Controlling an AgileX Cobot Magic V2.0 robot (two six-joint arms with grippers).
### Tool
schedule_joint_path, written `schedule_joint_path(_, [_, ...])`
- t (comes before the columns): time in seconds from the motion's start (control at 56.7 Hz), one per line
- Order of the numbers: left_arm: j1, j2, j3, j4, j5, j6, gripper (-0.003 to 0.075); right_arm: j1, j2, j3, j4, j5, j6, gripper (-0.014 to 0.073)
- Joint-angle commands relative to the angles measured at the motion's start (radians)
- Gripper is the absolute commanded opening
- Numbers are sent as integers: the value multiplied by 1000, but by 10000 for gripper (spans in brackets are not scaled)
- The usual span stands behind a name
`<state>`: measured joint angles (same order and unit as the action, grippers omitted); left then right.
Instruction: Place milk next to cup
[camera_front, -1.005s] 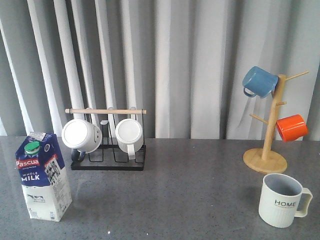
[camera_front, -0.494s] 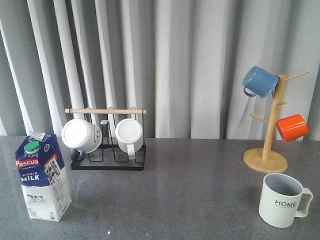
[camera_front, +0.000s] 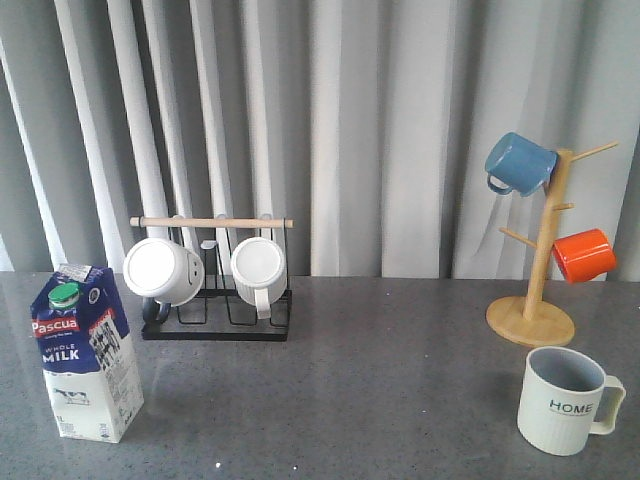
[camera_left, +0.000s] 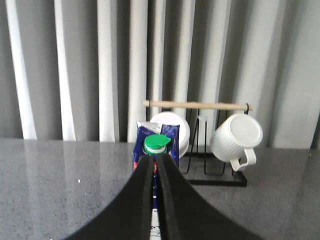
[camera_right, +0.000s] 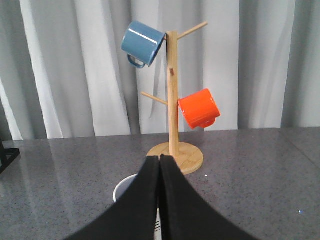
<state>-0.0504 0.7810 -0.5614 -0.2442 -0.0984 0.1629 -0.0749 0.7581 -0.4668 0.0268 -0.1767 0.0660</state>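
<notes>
Grey pleated curtains (camera_front: 400, 130) fill the whole backdrop on my front feed, and below them runs the speckled dark grey table (camera_front: 380, 390).

Next in size I see the black wire rack (camera_front: 215, 290) with a wooden bar across its top, back left on the table, holding two plain white mugs (camera_front: 163, 271) on their sides, bases toward me. At the back right stands the wooden mug tree (camera_front: 540, 270), a blue mug (camera_front: 518, 163) hung on an upper peg and an orange mug (camera_front: 583, 255) on a lower one.

I have the milk (camera_front: 85, 352) standing upright near the front left edge of the table, green cap on top, well apart from the cup (camera_front: 562, 400), which sits upright at the front right, just in front of the mug tree's round base, its handle turned to the right and the "HOME" lettering facing me.

Neither arm shows on the front feed. On the left wrist feed the left gripper (camera_left: 153, 165) has its two dark fingers pressed together with nothing between them, pointing at the milk, which stands beyond the tips. On the right wrist feed the right gripper (camera_right: 159, 162) is likewise closed up on nothing, with the cup's rim showing just beyond and below the fingers and the mug tree farther back
</notes>
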Motion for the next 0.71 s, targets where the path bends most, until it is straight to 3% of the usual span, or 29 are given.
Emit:
schedule_joint_path(0.0, [-2, 142, -120, -9, -16, -2, -6, 2, 66, -56, 28, -88, 7, -8])
schedule_joint_path(0.123, [-2, 264, -183, -8, -14, -1, -6, 2, 95, -56, 34, -84, 5, -8])
schedule_joint_path(0.265, [-2, 309, -222, -10, -15, -3, -3, 1, 100, -56, 17, -103, -85, 6])
schedule_joint_path(0.423, [-2, 312, -275, -18, 26, -54, 42, 1, 104, -88, 73, -41, -120, 107])
schedule_joint_path(0.547, [-2, 312, -327, -8, 45, -48, 144, 1, 148, -111, 97, -19, -146, 265])
schedule_joint_path(0.688, [-2, 312, -364, 2, 42, -35, 344, 1, 191, -117, 101, -11, -193, 470])
